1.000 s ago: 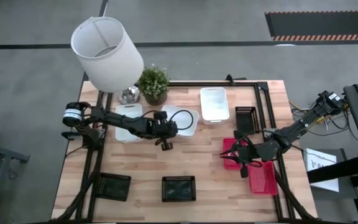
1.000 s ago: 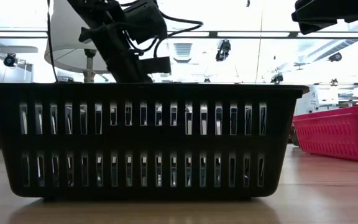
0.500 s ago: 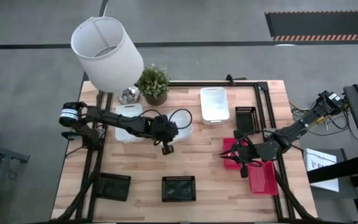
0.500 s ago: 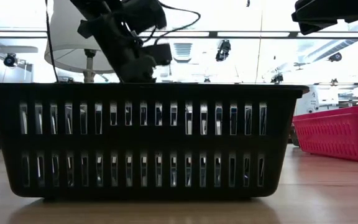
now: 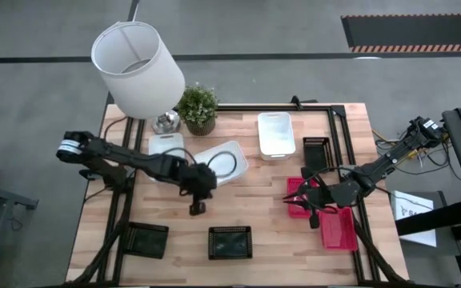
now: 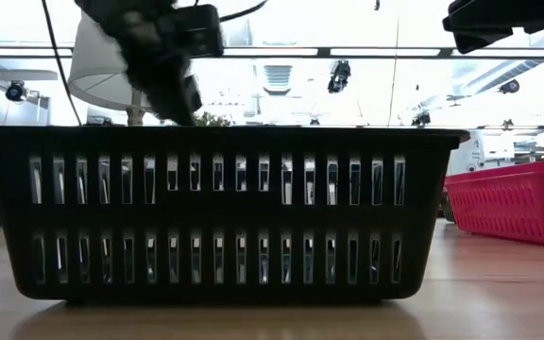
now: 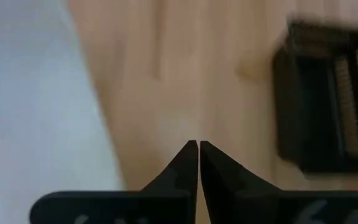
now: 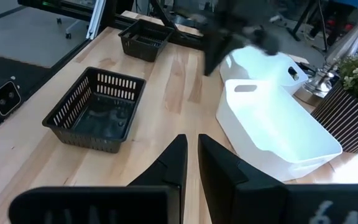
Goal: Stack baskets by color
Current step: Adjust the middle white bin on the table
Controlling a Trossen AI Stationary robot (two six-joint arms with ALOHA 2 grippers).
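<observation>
Left claw point(image 5: 196, 208) has swung nearer the black baskets point(image 5: 230, 242).

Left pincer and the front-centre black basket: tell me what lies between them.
Only bare wood. The high view shows the left pincer shut above the tabletop, with the black basket just beyond.

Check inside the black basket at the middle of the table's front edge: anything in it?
The black basket looks empty: from above and in the right wrist view its bare floor shows. In the low view its near wall hides the inside.
</observation>
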